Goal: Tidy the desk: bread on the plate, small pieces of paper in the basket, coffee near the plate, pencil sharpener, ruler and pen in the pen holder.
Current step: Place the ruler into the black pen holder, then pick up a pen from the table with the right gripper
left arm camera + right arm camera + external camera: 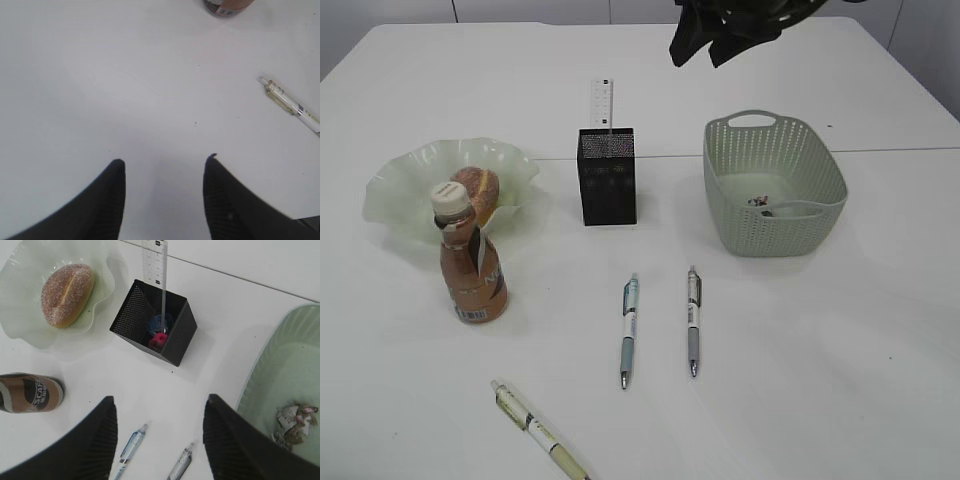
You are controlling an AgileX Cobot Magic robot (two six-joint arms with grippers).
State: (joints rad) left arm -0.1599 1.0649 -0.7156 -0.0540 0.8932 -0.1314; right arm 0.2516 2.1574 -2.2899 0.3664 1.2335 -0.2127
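The bread [66, 294] lies in the plate [20, 315], and the coffee [470, 265] stands just in front of it. In the pen holder [155, 322] the ruler [154, 262] stands upright, with a small pink block [159, 341] at the bottom that looks like the pencil sharpener. Paper scraps [295, 422] lie in the basket [285, 385]. Two pens [629, 330] [693, 320] rest side by side on the desk, a third pen [290, 104] at the front left. My right gripper [161, 400] hovers open high above the two pens. My left gripper [165, 160] is open over bare desk.
The desk seam [900, 150] runs behind the holder and basket. The right arm shows only as a dark shape [725, 35] at the top of the exterior view; the left arm is outside that view.
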